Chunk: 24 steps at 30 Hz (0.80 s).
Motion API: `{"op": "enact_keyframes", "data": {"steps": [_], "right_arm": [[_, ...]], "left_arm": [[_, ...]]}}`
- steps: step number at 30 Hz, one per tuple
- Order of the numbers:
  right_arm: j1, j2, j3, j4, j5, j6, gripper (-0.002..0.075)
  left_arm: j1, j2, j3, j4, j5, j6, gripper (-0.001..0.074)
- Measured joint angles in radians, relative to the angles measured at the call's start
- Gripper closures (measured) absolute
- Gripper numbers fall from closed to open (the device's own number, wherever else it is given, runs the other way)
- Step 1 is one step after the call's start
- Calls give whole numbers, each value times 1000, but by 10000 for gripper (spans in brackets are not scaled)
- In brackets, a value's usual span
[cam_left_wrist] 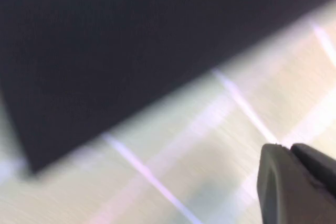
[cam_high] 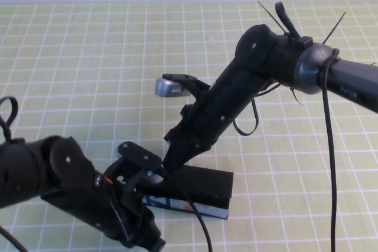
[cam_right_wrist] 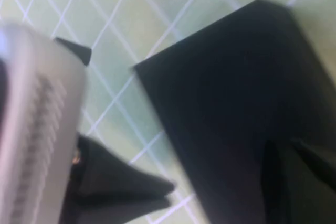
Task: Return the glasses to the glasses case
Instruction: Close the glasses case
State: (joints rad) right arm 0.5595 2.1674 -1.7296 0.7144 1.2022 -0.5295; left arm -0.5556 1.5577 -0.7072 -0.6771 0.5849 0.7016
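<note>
The glasses case (cam_high: 204,182) is a black box with its lid down, lying near the table's front, with its blue and white front edge (cam_high: 189,206) facing me. The glasses are hidden. My right gripper (cam_high: 169,159) reaches down from the right onto the left part of the case's top; in the right wrist view (cam_right_wrist: 286,156) it sits dark against the case (cam_right_wrist: 220,108). My left gripper (cam_high: 151,232) is low at the case's left end, shut and empty. In the left wrist view its tips (cam_left_wrist: 290,150) hover over the mat beside the case (cam_left_wrist: 105,40).
A green mat with a white grid (cam_high: 88,75) covers the table. The right arm (cam_high: 248,81) slants across the middle with loose cables (cam_high: 328,146) hanging from it. The left arm (cam_high: 53,175) fills the front left corner.
</note>
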Motion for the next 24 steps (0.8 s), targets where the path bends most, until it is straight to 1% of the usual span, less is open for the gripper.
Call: {"op": "enact_keyframes", "data": {"steps": [2, 5, 7, 10, 16, 19, 24], "right_arm": [[14, -10, 16, -14, 0, 0, 743], [28, -12, 51, -41, 0, 0, 743], [28, -12, 69, -44, 0, 0, 743], [28, -12, 81, -44, 0, 0, 743], [28, -33, 85, -71, -2, 0, 743], [21, -73, 94, -106, -11, 0, 743], [3, -207, 96, -136, -112, 0, 743]], "left_arm": [[0, -14, -40, 56, 125, -34, 738], [0, -54, -126, 168, 298, -158, 738], [0, -101, -184, 252, 371, -248, 738], [0, -189, -251, 371, 432, -360, 738], [0, -426, -293, 571, 459, -528, 738], [0, -559, -293, 606, 437, -570, 738], [0, -765, -276, 615, 357, -626, 738]]}}
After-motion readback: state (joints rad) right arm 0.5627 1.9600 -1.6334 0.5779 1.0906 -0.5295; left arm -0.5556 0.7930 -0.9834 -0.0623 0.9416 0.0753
